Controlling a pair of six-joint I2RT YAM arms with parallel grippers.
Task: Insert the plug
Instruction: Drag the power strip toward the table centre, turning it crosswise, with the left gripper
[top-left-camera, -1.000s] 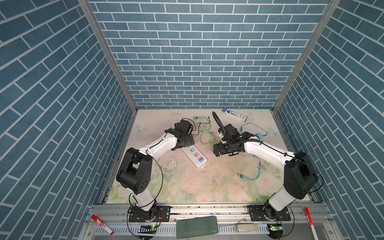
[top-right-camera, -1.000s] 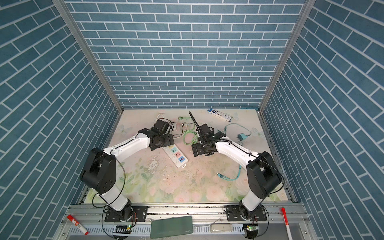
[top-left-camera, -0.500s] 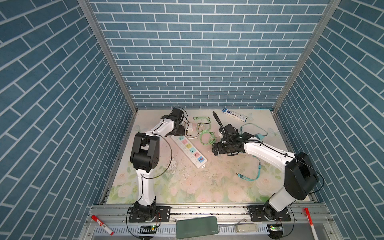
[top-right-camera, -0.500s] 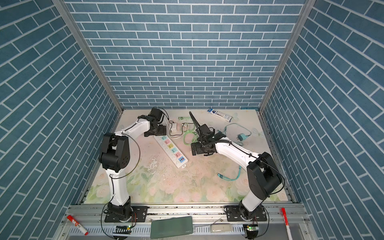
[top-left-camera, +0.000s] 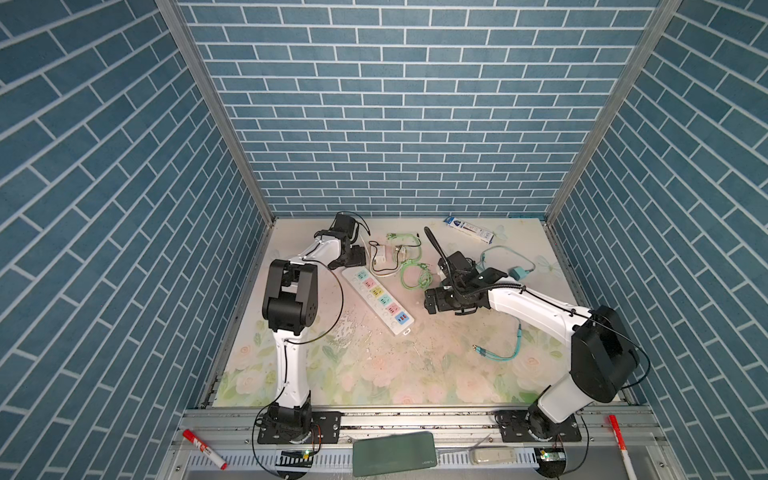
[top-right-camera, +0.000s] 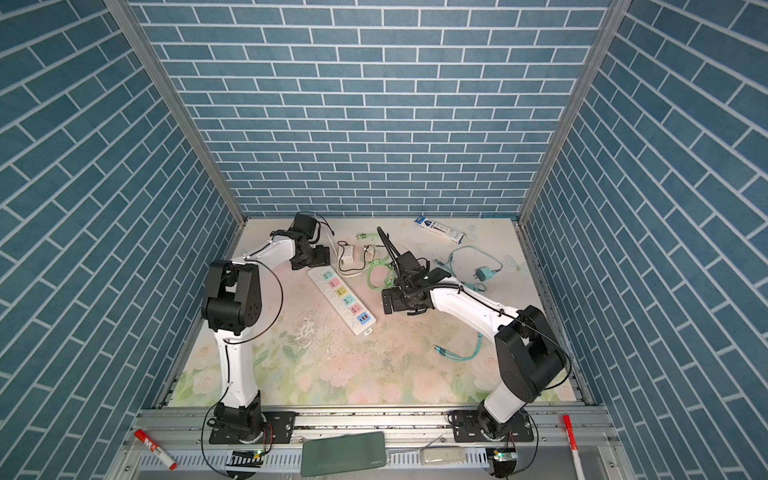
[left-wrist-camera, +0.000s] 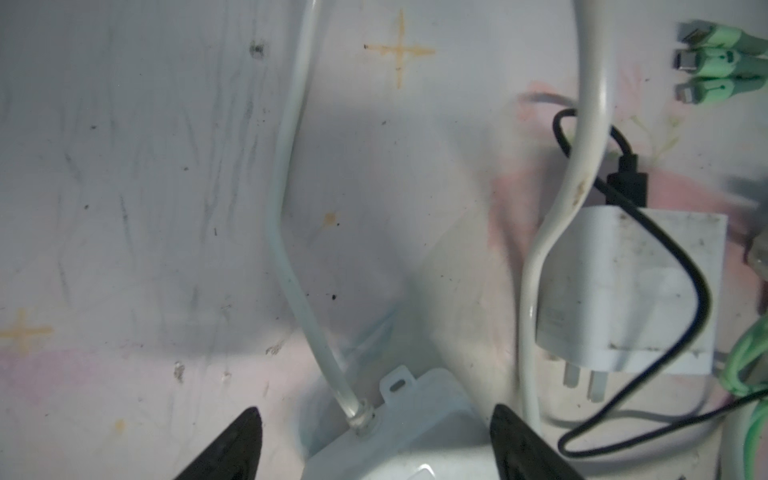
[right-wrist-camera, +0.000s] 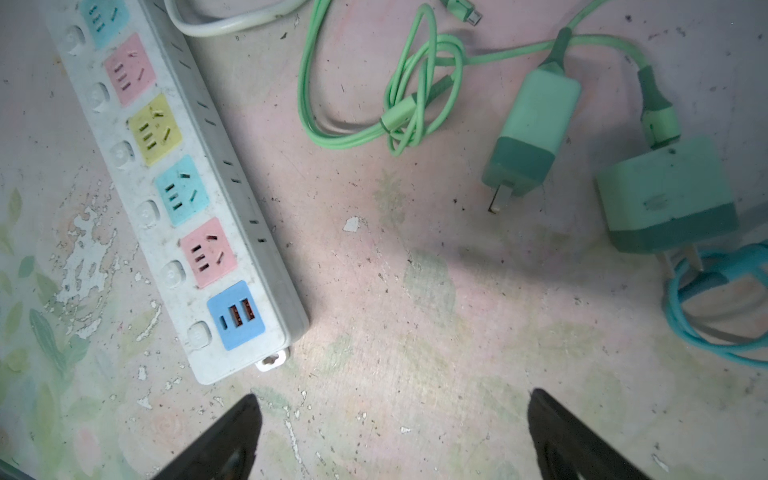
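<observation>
A white power strip (top-left-camera: 378, 300) (top-right-camera: 341, 300) with coloured sockets lies slanted on the floral table. My left gripper (top-left-camera: 360, 262) (left-wrist-camera: 376, 419) is open at the strip's far end (left-wrist-camera: 415, 440), where the white cord leaves it, with one finger on each side. A white two-prong plug (left-wrist-camera: 631, 286) (top-left-camera: 379, 254) with a black cable lies just beyond it. My right gripper (top-left-camera: 430, 301) (right-wrist-camera: 392, 403) is open and empty over bare table, right of the strip's USB end (right-wrist-camera: 235, 316). A pale green plug (right-wrist-camera: 532, 129) lies flat past it.
A second green adapter (right-wrist-camera: 665, 195) with a blue cable, a coiled green cable (top-left-camera: 415, 276), green connector tips (left-wrist-camera: 706, 62), a teal cable (top-left-camera: 498, 353) and a toothpaste box (top-left-camera: 469, 230) lie about. Brick walls close three sides.
My left arm swung from over the strip's middle to its far end, and its jaws narrowed somewhat. The right arm stayed put.
</observation>
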